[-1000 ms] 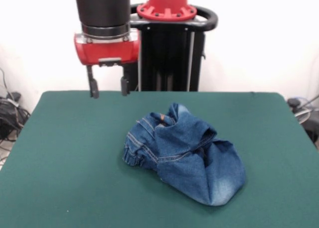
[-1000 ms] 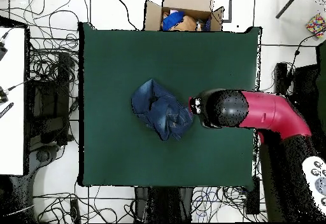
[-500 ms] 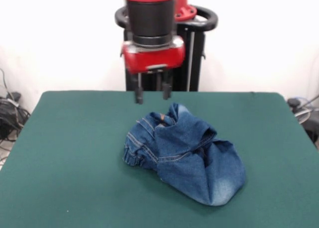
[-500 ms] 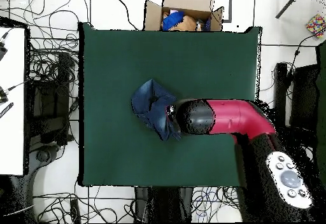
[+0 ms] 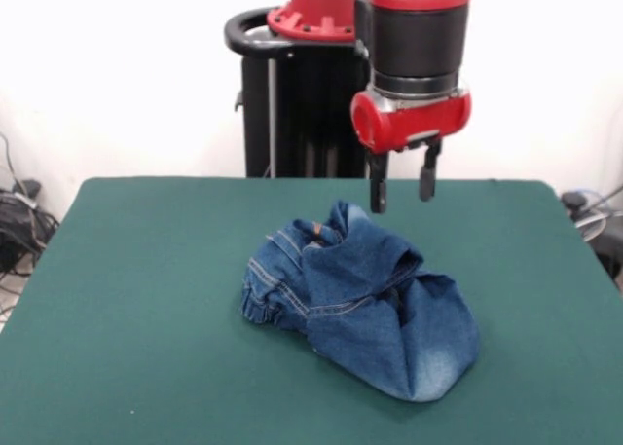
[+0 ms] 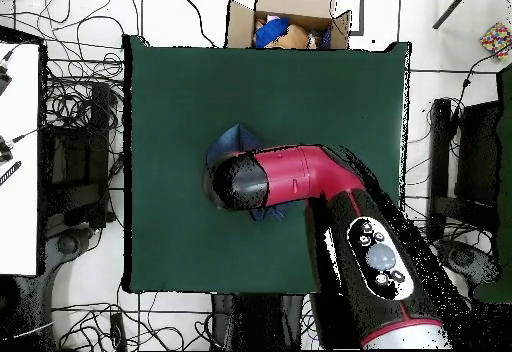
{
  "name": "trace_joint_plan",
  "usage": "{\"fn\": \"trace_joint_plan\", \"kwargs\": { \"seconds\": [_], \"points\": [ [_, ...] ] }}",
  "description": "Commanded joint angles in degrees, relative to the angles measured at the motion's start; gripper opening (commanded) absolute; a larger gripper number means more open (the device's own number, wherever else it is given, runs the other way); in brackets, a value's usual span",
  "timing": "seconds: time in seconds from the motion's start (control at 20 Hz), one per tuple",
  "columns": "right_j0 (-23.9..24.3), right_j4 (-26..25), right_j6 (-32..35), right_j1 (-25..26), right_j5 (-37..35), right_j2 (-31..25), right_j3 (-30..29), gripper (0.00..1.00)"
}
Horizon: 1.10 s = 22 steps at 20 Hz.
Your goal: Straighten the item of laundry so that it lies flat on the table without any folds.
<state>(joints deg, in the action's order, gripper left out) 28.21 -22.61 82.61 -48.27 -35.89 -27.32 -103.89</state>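
Above the green desk [image 5: 136, 299], the empty gripper [image 5: 400, 192] hangs with jaws apart over crumpled jeans [image 5: 360, 299] heaped mid-desk; the approach is in hand.

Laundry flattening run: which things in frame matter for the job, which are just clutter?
Job:
- jeans, bunched in a heap mid-table
- table, green cloth top
- gripper, open, above the heap's far edge

Clutter:
- cardboard box with bits inside, beyond the table edge
- cables on the floor
- white bench beside the table
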Motion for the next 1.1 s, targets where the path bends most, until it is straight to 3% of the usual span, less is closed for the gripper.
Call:
{"fn": "trace_joint_plan", "kwargs": {
  "seconds": [0.05, 0.8, 1.1],
  "points": [
    [1.6, 0.4, 11.6, 3.2, 6.2, 5.1, -4.7, 1.0],
    [8.4, 2.5, 2.7, -2.5, -1.0, 2.7, -5.2, 1.0],
    [9.3, 1.5, 2.5, -1.7, -0.9, 2.1, -4.7, 1.0]
  ]
}}
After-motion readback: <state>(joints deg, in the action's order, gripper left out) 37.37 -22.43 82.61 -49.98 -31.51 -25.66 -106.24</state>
